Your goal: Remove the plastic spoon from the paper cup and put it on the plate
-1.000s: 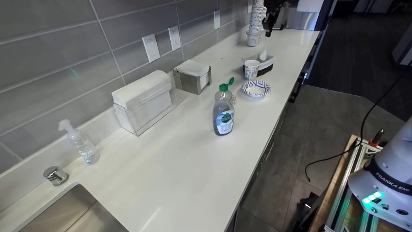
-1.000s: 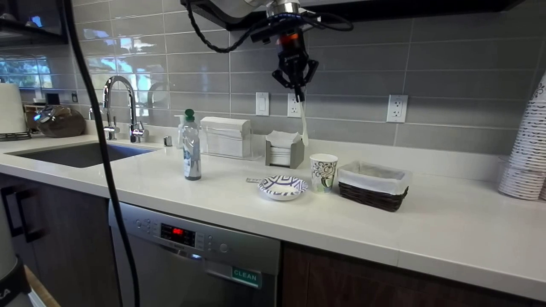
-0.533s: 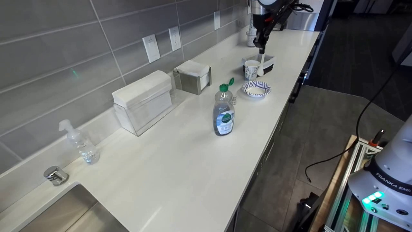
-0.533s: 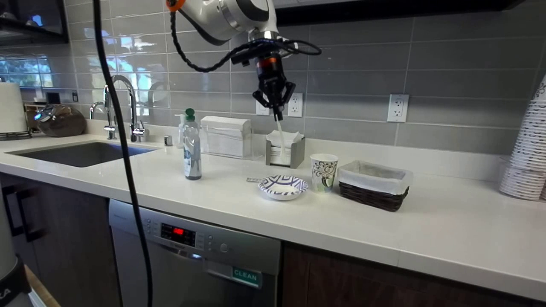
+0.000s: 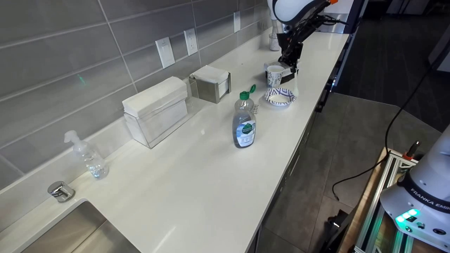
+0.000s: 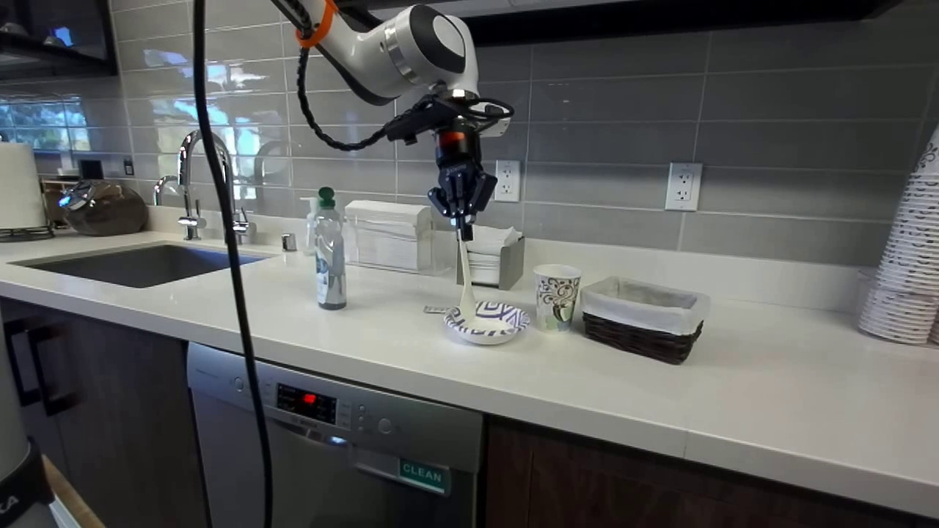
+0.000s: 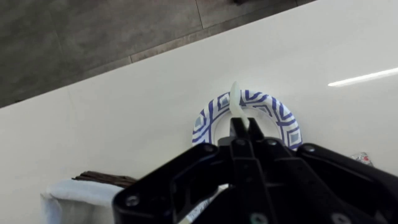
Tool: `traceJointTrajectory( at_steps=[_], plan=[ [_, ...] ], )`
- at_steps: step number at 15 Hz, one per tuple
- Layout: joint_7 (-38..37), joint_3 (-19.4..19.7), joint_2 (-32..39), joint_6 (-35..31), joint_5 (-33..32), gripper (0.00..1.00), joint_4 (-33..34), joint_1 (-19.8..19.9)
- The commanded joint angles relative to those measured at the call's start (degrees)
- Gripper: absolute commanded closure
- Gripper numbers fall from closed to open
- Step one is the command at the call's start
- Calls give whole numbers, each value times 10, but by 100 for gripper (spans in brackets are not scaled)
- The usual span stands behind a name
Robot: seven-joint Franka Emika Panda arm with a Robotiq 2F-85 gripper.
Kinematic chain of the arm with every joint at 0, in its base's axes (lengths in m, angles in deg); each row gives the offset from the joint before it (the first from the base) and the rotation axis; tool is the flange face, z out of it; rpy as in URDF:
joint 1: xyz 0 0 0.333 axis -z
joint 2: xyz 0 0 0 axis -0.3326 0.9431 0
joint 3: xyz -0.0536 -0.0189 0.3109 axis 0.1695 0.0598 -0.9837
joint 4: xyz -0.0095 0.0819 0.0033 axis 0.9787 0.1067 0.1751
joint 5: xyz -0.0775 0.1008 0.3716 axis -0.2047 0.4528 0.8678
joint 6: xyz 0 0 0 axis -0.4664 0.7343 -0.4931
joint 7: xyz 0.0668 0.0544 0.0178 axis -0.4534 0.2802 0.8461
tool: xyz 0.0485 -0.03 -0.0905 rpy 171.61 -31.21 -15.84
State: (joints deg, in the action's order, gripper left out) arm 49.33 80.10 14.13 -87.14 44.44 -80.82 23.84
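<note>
Above the plate [image 6: 490,326] is the hand [image 6: 464,233], fingertips pointing down; the paper cup [image 6: 556,297] stands upright on the surface [image 6: 396,323] just beside that plate. Key relation: plate lies below the hand, and the plastic spoon [image 6: 466,282] hangs between the two, handle up, bowl down. Long axis steep, near vertical in an exterior view, with a slight tilt. Wrist view: bowl falls across the plate's patterned rim on the side toward the surface's front edge, tip reaching just past the outline. Bowl touching the plate or apart: cannot tell.

Hand: fingers drawn nearly together, pinching the thin handle near its upper end; nothing else seen in its hold.

Judgement: spoon is clear of the cup, so extraction counts as done; placing is the step in hand, release not yet made. Next move probably calls for bringing the bowl inward from the rim and lowering before letting go. Steep as it stands, the spoon will likely topple on release and could fall outside the rim.
</note>
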Motion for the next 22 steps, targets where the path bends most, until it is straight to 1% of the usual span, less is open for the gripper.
traceJointTrajectory(
  at_steps=[1,3,7,12,19,22],
  plan=[
    [-53,8,31,47,-14,99,22,-4],
    [-63,13,47,57,-18,99,38,-2],
    [-74,17,83,51,-45,99,87,-9],
    [-82,11,131,62,-43,99,150,-26],
    [-126,16,182,54,-43,99,180,-50],
    [-143,17,199,53,-36,99,191,-55]
  ],
)
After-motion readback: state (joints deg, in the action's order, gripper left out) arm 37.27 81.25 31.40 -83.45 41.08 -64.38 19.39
